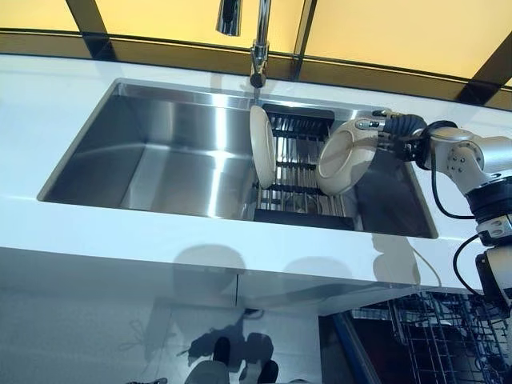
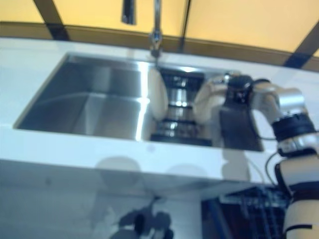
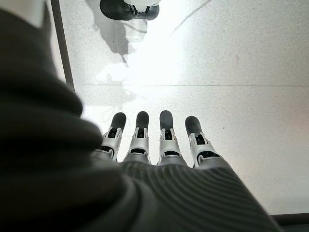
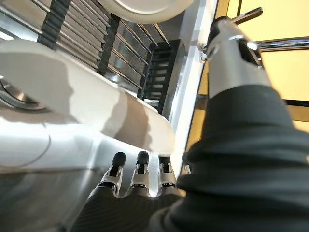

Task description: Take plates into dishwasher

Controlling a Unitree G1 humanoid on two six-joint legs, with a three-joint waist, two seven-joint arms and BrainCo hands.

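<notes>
At the lower right of the left eye view, nearest the robot, the wire basket of the open dishwasher (image 1: 436, 332) stood below the bench edge, with no plates visible in the part that showed. The left hand (image 3: 159, 140) appeared clearly only in its own wrist view, fingers straight and relaxed over the pale floor (image 3: 231, 72), holding nothing and well apart from the work.

Above that, the white bench (image 1: 200, 240) ran across the middle of the frame, with the steel sink (image 1: 160, 160) set into it. In the right half of the sink a dark drying rack (image 1: 300, 172) carried two cream plates on edge. The left plate (image 1: 262, 146) stood upright near the centre, untouched. The right plate (image 1: 346, 158) leaned in the rack at centre right, and the right hand (image 1: 382, 126) sat at its upper rim. In the right wrist view the fingers (image 4: 139, 166) lay straight beside the plate rim (image 4: 145, 128) with the thumb up; they had not closed on the rim.

Farthest back, the faucet (image 1: 258, 48) hung at the top centre.

The step in hand appeared to be taking the first plate from the rack. The next move would call for a firm pinch on the rim, a lift clear of the rack bars, then a carry down to the dishwasher basket.
</notes>
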